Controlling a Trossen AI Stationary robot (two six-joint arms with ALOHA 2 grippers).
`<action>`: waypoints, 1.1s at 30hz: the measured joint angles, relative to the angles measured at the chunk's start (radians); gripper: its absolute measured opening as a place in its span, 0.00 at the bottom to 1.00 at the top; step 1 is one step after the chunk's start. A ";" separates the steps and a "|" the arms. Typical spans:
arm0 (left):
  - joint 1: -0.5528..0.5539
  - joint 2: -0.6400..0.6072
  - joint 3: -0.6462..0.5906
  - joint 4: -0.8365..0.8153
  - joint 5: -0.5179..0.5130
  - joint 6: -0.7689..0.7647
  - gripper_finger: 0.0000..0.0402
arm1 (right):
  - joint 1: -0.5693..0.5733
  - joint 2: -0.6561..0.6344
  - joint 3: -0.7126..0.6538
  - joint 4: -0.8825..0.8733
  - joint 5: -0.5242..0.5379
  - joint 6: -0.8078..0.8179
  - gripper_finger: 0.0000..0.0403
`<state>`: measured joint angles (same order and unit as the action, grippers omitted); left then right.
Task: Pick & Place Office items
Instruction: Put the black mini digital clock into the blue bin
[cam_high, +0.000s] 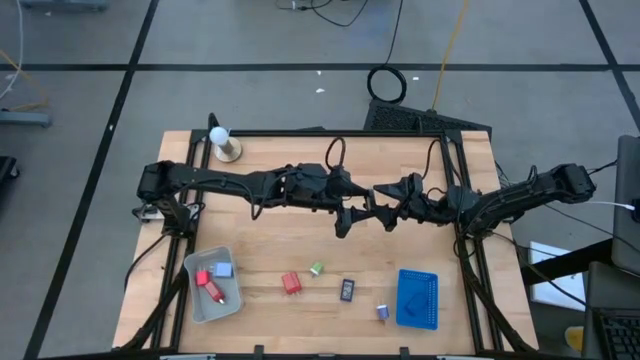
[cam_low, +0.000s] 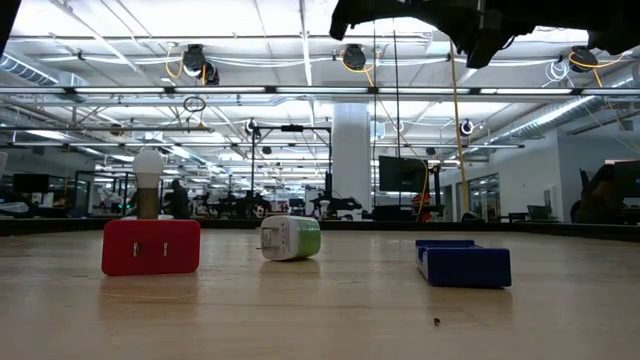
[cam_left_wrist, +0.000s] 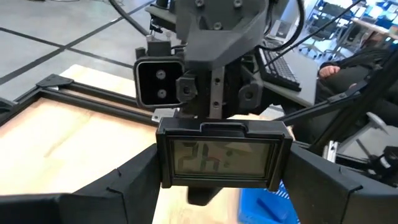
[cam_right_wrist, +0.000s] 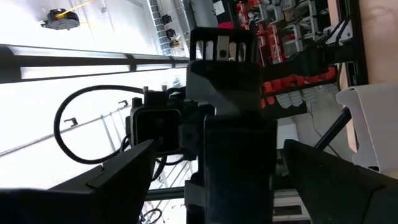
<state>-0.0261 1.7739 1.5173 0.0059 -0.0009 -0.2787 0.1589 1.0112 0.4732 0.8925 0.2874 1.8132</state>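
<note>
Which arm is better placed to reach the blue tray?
Right: the blue tray lies on its side, and the right tool is at the black display that the left tool holds.

The low view's top edge is cutting off both arms, leaving only dark undersides showing. From above, the purple bit is showing too small to identify. The digits on the black display are blurring.

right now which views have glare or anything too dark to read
Low view: ceiling lights flare, arms overhead are black silhouettes, red block crisp. Right wrist view: washed-out background, the item between its fingers only a dark shape. Left wrist view: even light, small display blurred.
</note>
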 joint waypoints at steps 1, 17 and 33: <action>0.000 0.011 0.001 0.006 -0.001 0.003 0.70 | 0.000 0.000 0.000 0.000 0.000 0.000 0.86; 0.011 0.099 0.007 0.115 0.050 -0.043 0.70 | 0.002 0.001 -0.001 0.003 -0.004 -0.003 0.65; 0.014 0.098 0.008 0.119 0.065 -0.046 0.70 | 0.003 0.001 -0.001 0.004 -0.003 -0.007 0.34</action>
<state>-0.0116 1.8721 1.5249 0.1246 0.0639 -0.3244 0.1616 1.0126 0.4725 0.8965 0.2840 1.8058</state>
